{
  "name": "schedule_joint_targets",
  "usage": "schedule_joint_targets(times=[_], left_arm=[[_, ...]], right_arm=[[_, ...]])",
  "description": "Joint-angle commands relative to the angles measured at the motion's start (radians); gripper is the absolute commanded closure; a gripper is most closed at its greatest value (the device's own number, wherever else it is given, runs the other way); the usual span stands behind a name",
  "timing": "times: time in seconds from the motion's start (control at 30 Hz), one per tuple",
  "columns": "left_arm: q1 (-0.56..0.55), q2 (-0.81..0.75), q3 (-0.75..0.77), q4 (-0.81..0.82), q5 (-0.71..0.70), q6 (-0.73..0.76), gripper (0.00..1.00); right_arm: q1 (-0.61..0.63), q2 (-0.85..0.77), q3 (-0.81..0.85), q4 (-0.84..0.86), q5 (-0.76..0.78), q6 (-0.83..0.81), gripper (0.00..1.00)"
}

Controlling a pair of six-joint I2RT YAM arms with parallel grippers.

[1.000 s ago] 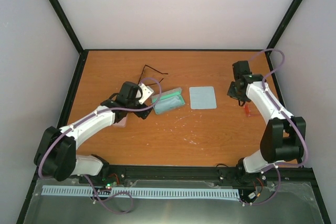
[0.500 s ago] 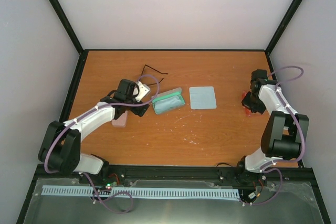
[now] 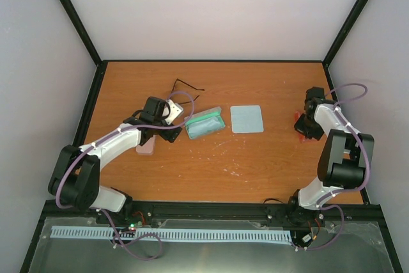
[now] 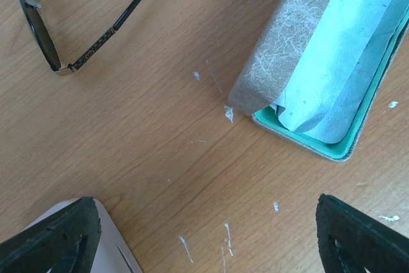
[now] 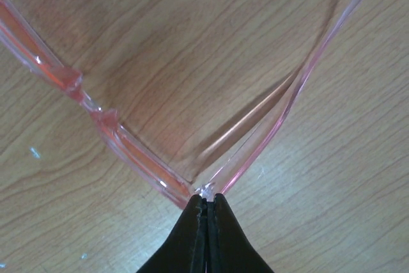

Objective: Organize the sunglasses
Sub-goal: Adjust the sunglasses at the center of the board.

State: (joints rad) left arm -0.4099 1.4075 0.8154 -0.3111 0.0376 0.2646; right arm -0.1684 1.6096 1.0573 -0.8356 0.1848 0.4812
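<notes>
The sunglasses [image 3: 189, 85], a thin dark frame, lie on the table at the back left; the left wrist view shows one lens and arm [image 4: 96, 46]. My left gripper [image 3: 167, 116] is open and empty, between them and an open grey case [image 3: 206, 123] with teal lining and a light-blue cloth inside [image 4: 339, 62]. My right gripper [image 3: 307, 127] at the far right is shut on a clear pink pair of glasses [image 5: 128, 148] at its corner, low over the wood.
A light-blue square cloth [image 3: 246, 119] lies right of the open case. A pink case [image 3: 146, 145] lies under my left forearm, and its corner shows in the left wrist view [image 4: 118, 257]. The table's right edge is close to my right gripper.
My right arm moved a little to the right and down to the pink glasses. My left gripper drew back slightly to the left.
</notes>
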Motion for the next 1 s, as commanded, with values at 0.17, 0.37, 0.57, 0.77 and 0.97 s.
schedule_joint_targets(times=[0.17, 0.37, 0.57, 0.77, 0.97], left_arm=[[0.014, 0.028, 0.058, -0.01, -0.009, 0.0, 0.09], [0.017, 0.028, 0.065, -0.043, 0.005, -0.018, 0.09], [0.017, 0.04, 0.082, -0.043, 0.001, -0.014, 0.09], [0.017, 0.052, 0.089, -0.03, 0.009, -0.008, 0.09], [0.017, 0.053, 0.083, -0.014, 0.016, 0.011, 0.09]], right_arm=[[-0.039, 0.058, 0.006, 0.052, 0.018, -0.025, 0.97], [-0.045, 0.092, 0.003, 0.082, 0.017, -0.044, 0.97], [-0.047, 0.125, 0.003, 0.082, -0.043, -0.034, 0.97], [-0.026, 0.129, -0.016, 0.107, -0.161, 0.004, 0.97], [0.07, 0.196, 0.041, 0.101, -0.24, 0.023, 0.97]])
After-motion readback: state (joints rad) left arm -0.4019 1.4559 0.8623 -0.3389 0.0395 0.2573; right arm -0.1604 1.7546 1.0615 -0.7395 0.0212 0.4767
